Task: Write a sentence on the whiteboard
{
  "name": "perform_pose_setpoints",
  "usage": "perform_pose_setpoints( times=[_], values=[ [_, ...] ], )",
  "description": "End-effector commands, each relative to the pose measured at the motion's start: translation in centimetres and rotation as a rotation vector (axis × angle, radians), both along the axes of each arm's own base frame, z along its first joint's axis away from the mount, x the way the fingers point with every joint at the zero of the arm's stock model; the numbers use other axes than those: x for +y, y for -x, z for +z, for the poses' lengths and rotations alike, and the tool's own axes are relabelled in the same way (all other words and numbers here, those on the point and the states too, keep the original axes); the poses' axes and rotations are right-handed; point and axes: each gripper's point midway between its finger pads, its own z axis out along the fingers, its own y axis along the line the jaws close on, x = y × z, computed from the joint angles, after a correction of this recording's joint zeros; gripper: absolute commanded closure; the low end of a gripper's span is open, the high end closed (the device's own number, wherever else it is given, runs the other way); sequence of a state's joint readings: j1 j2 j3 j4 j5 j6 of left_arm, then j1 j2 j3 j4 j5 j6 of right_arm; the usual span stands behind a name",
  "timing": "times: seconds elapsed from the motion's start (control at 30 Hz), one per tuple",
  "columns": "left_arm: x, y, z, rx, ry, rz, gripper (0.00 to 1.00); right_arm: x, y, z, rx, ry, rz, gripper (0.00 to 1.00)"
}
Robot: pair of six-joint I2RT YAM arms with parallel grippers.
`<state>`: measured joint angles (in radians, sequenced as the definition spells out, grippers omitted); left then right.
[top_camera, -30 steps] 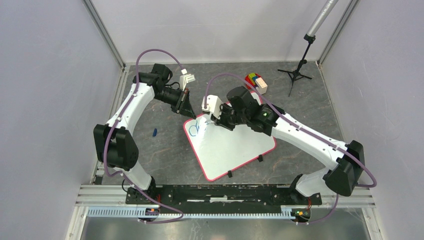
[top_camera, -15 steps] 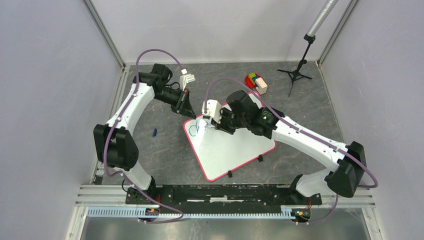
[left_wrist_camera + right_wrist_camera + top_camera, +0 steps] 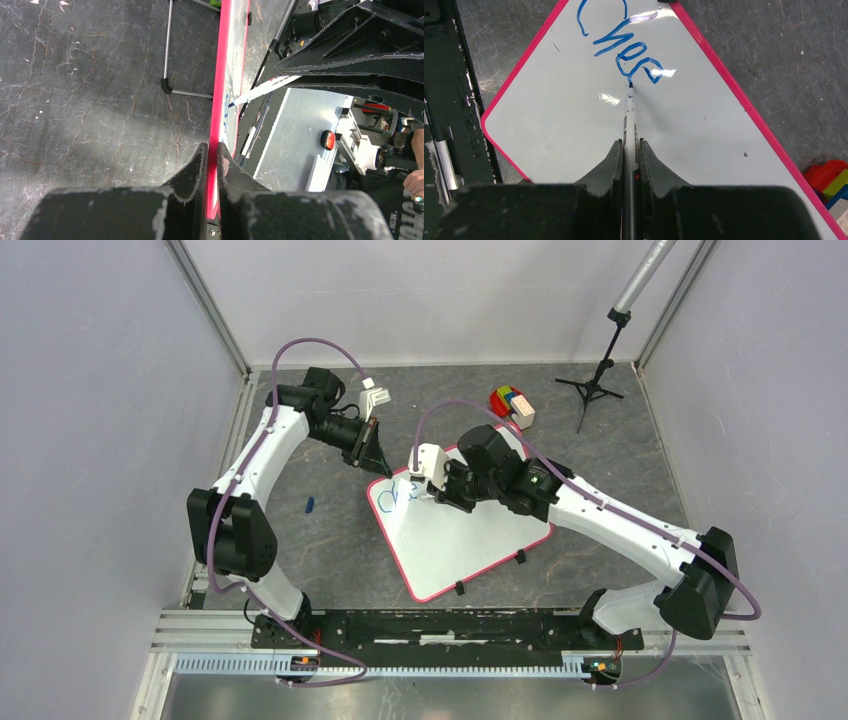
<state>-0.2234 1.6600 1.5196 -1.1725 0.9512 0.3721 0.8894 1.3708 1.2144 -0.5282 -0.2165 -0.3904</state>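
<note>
Coloured blocks (image 3: 511,404) just beyond whiteboard (image 3: 462,540)

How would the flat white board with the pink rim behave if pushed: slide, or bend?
Probably stiff: the flat white pink-rimmed whiteboard looks level and shows no sag or curl. It looks thin, so it is likely light and apt to slide on the dark grey table. The left gripper, jaws shut on its rim, seems there to steady it.
</note>
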Motion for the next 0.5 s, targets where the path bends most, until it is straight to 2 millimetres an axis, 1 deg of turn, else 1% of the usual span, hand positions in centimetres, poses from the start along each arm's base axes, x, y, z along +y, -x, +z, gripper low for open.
perform_pose_setpoints(
  times=[0.0,0.07,0.17,0.37,0.47],
  values=[
    [-0.6,1.0,0.2,-0.011,0.013,-0.052,0.98,-0.4,-0.6,3.0,-0.051,-0.03,-0.017,1.0],
    [-0.6,1.0,0.2,-0.015,0.013,-0.054,0.97,-0.2,-0.4,4.5,-0.06,-0.056,0.0,1.0],
    [-0.6,1.1,0.2,-0.016,0.013,-0.055,0.98,-0.2,-0.6,5.5,-0.085,-0.063,0.005,1.0],
    [-0.6,1.1,0.3,-0.02,0.015,-0.056,0.98,-0.4,-1.4,4.9,-0.086,-0.053,-0.012,1.0],
    [-0.6,1.2,0.3,-0.021,0.016,-0.058,0.98,-0.1,-1.5,5.1,-0.087,-0.066,-0.011,1.0]
  ],
)
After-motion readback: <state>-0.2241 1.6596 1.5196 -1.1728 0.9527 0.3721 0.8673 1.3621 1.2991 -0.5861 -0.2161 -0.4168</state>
